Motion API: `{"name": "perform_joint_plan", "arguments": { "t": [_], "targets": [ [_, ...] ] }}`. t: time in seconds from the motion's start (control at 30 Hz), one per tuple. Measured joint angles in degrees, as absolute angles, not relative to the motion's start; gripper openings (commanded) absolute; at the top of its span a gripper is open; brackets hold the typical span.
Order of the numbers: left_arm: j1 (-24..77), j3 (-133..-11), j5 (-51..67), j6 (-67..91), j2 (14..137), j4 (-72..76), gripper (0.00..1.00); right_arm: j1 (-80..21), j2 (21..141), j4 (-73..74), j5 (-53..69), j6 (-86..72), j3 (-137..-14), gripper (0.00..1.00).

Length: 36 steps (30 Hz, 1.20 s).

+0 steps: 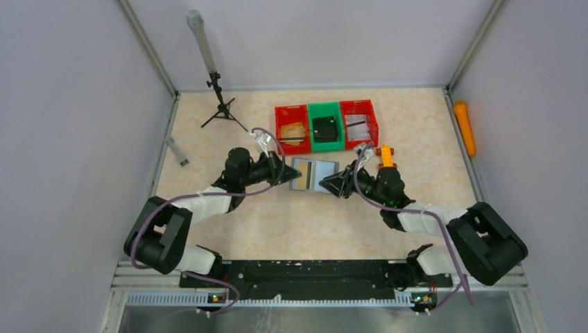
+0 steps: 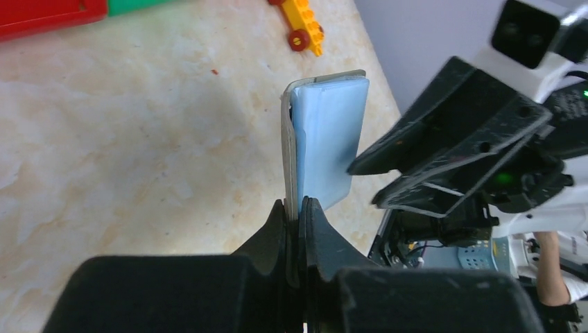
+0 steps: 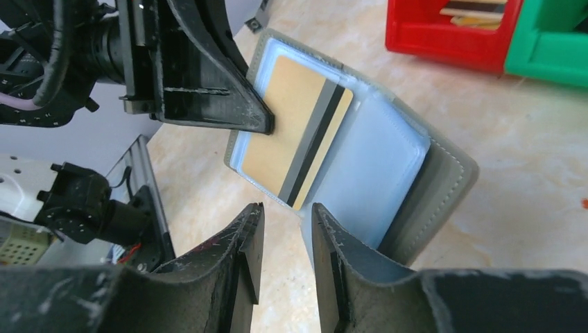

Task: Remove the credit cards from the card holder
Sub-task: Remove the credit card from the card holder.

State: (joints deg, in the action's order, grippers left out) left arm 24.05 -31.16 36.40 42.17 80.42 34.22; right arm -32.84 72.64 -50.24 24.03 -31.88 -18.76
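The gold credit card (image 3: pixel 291 132), crossed by a dark magnetic stripe, sits in one clear pocket of the card holder (image 3: pixel 423 173). Its striped end appears to jut past the pocket's mouth, over the centre fold. The holder is held spread open in the air above the middle of the table (image 1: pixel 312 222), just in front of the red and green bins (image 1: pixel 326 146). I cannot tell whether the other pale blue pocket has a card in it.

The left gripper (image 2: pixel 299 208) is clamped tight on the holder's outer edge, pinning that flap. The right gripper (image 3: pixel 286 229) holds nothing. Its jaws stand a narrow gap apart, and the card's exposed corner is just beyond its fingertips.

The step in hand, as I judge it, is to pinch that exposed end and draw the card out. To do this well:

- **Approach:** line the gap up with the card's thin edge, so one finger passes over the card and the other under it.
- **Grip:** take the card alone, not the pocket film or the grey cover.
- **Pull:** close on the striped end, then pull straight along the card's length, away from the left gripper and flat to the pocket, so the card slides rather than bends.
- **Counter-hold:** the left clamp has to resist the pull. If it slips, the whole holder will likely follow the card.
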Motion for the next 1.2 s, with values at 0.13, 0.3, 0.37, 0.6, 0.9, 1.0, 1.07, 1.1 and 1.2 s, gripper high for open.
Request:
{"name": "perform_joint_plan", "arguments": {
  "t": [0.13, 0.3, 0.37, 0.6, 0.9, 1.0, 1.07, 1.1, 1.2],
  "targets": [
    [24.7, -31.1, 39.0, 43.7, 80.4, 38.1, 0.03, -32.9, 77.2, -52.4, 27.9, -33.6, -19.7, 0.33],
    [25.2, -30.6, 41.9, 46.0, 80.4, 44.1, 0.04, -32.9, 77.8, -54.0, 29.8, -35.0, -19.9, 0.35],
    [25.3, -30.2, 42.9, 46.7, 80.4, 46.3, 0.04, -32.9, 77.8, -54.9, 30.2, -35.8, -19.9, 0.35],
    [26.2, -30.0, 45.0, 48.1, 81.0, 50.4, 0.05, -31.9, 77.9, -59.5, 32.1, -40.1, -19.9, 0.33],
    [27.0, -30.0, 47.3, 49.5, 82.0, 54.1, 0.08, -29.2, 79.3, -67.4, 34.2, -46.3, -18.4, 0.12],
    [27.1, -30.0, 48.2, 50.1, 82.3, 55.1, 0.1, -28.8, 79.4, -69.6, 34.8, -47.5, -17.5, 0.06],
    [27.1, -30.0, 48.7, 50.7, 82.6, 56.1, 0.12, -28.7, 79.4, -71.2, 35.1, -48.1, -17.1, 0.04],
    [27.1, -30.0, 48.8, 51.0, 82.8, 56.8, 0.13, -28.7, 79.4, -72.2, 35.2, -48.3, -16.9, 0.03],
    [27.1, -30.0, 49.4, 51.8, 83.7, 58.4, 0.2, -28.7, 79.4, -74.4, 35.7, -48.9, -16.2, 0.0]
  ]
}}
